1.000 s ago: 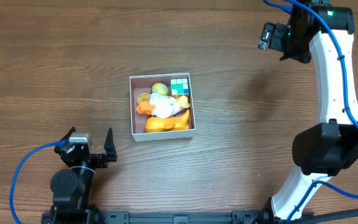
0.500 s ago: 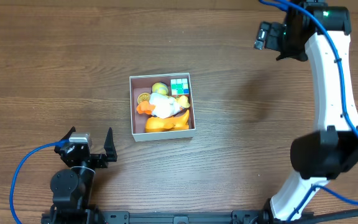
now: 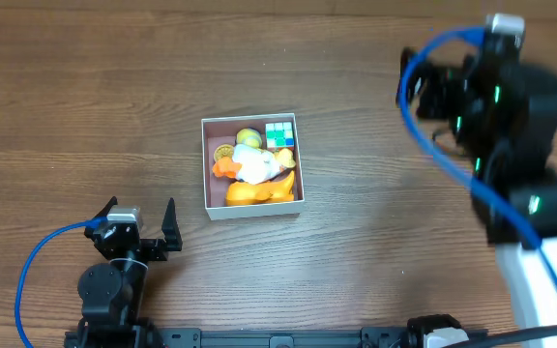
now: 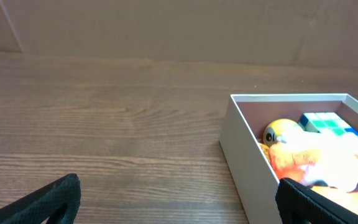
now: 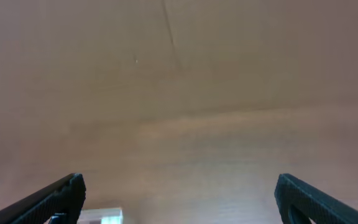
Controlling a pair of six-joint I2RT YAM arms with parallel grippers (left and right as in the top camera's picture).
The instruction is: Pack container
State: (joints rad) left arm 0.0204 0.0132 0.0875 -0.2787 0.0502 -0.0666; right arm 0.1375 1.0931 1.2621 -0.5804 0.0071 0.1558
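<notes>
Packing looked all but done. The container [image 3: 254, 214] sat in the middle of the surface [image 3: 85, 87], holding a cube [image 3: 279, 134], a yellow ball [image 3: 249, 137] and an orange-and-white toy [image 3: 257, 179]; no loose toy lay in view outside it. The left fingers [image 3: 170, 217] were spread and empty, near its lower-left corner but apart from it. The right fingers [image 5: 55, 196] were spread too, gripping nothing. That arm was blurred from overhead, probably raised, well apart from the container.
</notes>
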